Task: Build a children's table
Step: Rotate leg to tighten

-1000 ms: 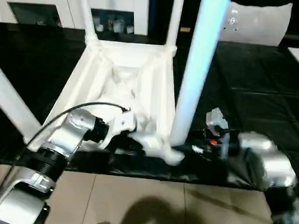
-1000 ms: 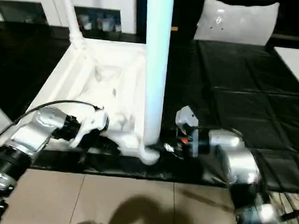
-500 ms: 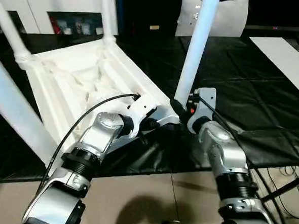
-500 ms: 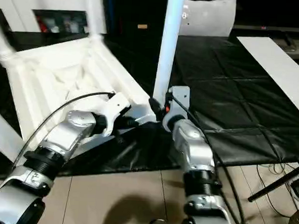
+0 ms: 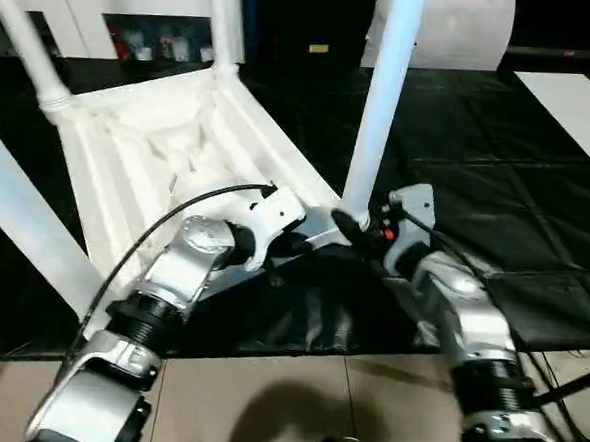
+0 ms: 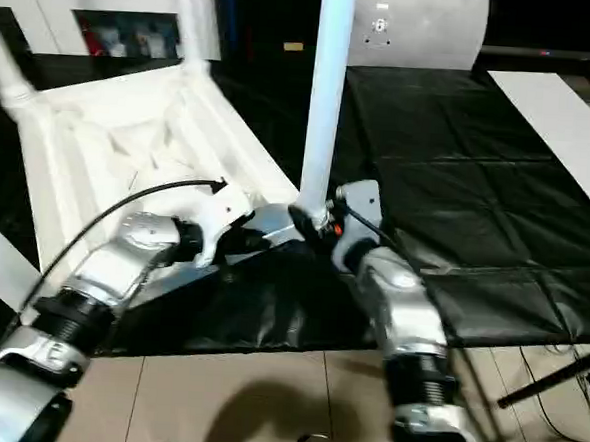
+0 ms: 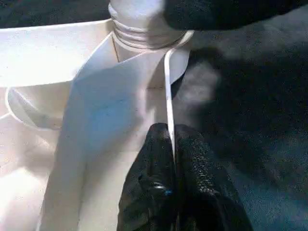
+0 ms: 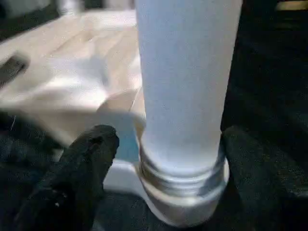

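The children's table lies upside down, its white ribbed top on a black mat. Legs stand up from its corner sockets: a near one, two at the far corners, and one at the near left. My left gripper is shut on the thin rim of the top, just beside the near leg's socket. My right gripper is open at the base of that leg, one black finger on each side, gaps showing between them and the collar.
A black quilted mat covers the work table under the children's table, with beige tiles in front. White cabinets and a white cushion-like piece stand at the back. A white panel lies at the right, cables and a stand leg at the lower right.
The head camera has shifted between frames. My right gripper's fingers have spread wider around the near leg's base. My left gripper has stayed pinched on the rim.
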Motion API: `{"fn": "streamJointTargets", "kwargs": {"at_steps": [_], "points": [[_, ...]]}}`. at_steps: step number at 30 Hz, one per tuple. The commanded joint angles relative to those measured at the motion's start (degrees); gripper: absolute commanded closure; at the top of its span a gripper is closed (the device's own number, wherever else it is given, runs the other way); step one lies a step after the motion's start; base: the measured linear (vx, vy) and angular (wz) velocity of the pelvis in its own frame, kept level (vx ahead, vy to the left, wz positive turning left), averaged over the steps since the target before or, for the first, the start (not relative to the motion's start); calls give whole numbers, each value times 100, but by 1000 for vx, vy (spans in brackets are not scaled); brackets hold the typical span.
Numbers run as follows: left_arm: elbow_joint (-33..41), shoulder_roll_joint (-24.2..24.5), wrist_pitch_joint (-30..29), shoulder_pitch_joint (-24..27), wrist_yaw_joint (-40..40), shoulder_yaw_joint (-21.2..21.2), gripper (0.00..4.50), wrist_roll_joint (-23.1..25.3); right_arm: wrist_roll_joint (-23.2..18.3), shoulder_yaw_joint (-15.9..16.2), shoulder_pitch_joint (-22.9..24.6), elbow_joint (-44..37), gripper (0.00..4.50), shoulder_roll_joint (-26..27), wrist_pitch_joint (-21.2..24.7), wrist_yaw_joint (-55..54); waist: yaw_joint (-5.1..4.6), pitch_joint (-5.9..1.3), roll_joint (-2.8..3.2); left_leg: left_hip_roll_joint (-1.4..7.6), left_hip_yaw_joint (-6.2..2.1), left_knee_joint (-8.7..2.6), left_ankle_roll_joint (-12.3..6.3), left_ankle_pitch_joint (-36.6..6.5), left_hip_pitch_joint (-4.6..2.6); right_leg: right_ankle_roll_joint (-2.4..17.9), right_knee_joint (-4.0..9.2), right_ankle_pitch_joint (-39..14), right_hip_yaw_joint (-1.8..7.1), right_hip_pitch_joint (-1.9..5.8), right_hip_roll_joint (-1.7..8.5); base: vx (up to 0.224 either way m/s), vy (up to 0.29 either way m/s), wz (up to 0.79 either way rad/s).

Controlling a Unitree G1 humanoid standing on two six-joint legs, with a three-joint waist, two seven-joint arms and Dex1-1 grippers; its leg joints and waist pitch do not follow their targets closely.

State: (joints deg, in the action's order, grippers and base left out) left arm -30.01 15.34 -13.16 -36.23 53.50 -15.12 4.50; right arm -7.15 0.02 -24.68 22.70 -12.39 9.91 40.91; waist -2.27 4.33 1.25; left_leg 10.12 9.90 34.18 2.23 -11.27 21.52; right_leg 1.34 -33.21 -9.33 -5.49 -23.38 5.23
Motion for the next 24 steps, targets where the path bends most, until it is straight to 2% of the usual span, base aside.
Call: {"fn": "streamJointTargets", "kwargs": {"at_steps": [1,4,7,8,10,12,14,15,19,22,24], "points": [[38,125,382,29,633,-226,450,-81,-106,242,31,-88,26,-292,-200,760,40,-453,-47,298,-59,-342,-853,-573,-42,1541,291,-829,307,368,342,0,0,0],[27,278,522,29,945,-317,450,-102,-280,322,43,-197,7,-559,-263,1392,114,-459,-31,315,-47,-336,-859,-602,-70,1587,275,-729,323,357,343,0,0,0],[-22,407,732,35,1271,-415,450,-136,-318,432,22,-221,7,-792,-367,1894,192,-472,-51,318,-49,-327,-889,-420,-70,1645,225,-490,322,364,342,0,0,0],[12,445,824,55,1467,-440,450,-205,-410,473,22,-240,7,-871,-313,2185,192,-472,-51,318,-49,-327,-889,-420,-70,1645,225,-490,322,364,342,0,0,0],[85,504,960,94,1846,-482,450,-345,-631,558,22,-252,7,-1033,-183,2814,255,-471,-84,326,-34,-317,-972,-357,-61,1678,205,-418,322,375,345,0,0,0],[116,558,991,99,2017,-535,450,-355,-709,628,-25,-195,35,-1136,-54,3113,288,-469,-74,338,-31,-312,-1019,-311,-64,1686,190,-402,312,360,337,0,0,0],[90,634,1105,90,2158,-601,450,-306,-737,734,-177,-29,46,-1262,123,3466,317,-461,-83,341,-29,-312,-987,-361,-69,1669,198,-549,311,351,339,0,0,0],[73,659,1153,87,2203,-620,450,-290,-724,775,-235,36,66,-1304,133,3590,337,-445,-98,336,-23,-317,-898,-526,-67,1617,230,-858,310,343,342,0,0,0],[81,752,1264,128,2413,-699,450,-283,-737,888,-439,213,90,-1405,126,3989,383,-432,-112,339,-23,-331,-645,-788,-88,1466,272,-1344,326,317,354,0,0,0],[112,773,1264,150,2478,-712,450,-304,-756,934,-488,240,127,-1443,152,4128,387,-430,-127,337,-32,-338,-565,-817,-74,1421,267,-1379,329,324,356,0,0,0],[123,779,1274,162,2514,-710,450,-311,-759,976,-536,286,127,-1468,181,4263,386,-434,-144,335,-30,-334,-575,-761,-69,1417,266,-1320,330,326,358,0,0,0]]}}
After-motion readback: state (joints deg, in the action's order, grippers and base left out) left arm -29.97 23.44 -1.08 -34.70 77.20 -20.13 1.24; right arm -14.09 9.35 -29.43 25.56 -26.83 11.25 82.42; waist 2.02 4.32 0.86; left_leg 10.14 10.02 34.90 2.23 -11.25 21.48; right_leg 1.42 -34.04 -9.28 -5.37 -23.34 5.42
